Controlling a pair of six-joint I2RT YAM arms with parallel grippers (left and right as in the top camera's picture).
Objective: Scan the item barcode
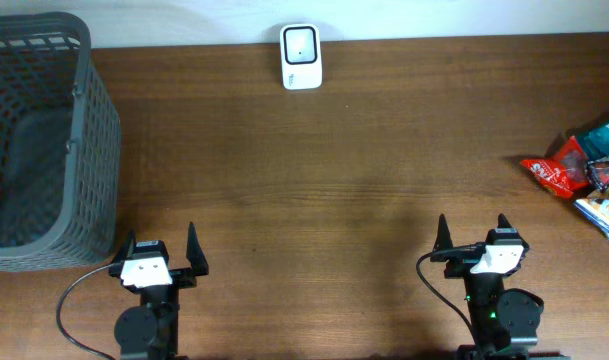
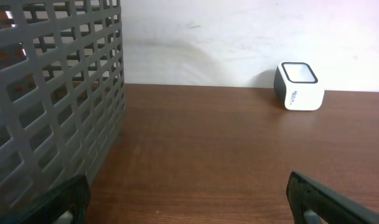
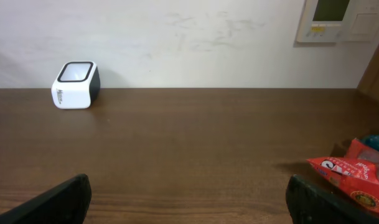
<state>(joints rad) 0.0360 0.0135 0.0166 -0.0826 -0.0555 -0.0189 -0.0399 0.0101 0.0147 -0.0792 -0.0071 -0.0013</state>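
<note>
At the far edge of the surface (image 1: 334, 180), about mid-width, sits the white scanner (image 1: 301, 56), its dark window facing up. Snack packets (image 1: 596, 170) lie in a heap at the right edge, well apart from the scanner, with a red packet (image 1: 552, 175) nearest the middle. A grey mesh basket (image 1: 89, 150) stands at the left edge. At the near edge, the left jaws stand wide open and empty just beside the basket. The right jaws are also wide open and empty, short of the packets.
</note>
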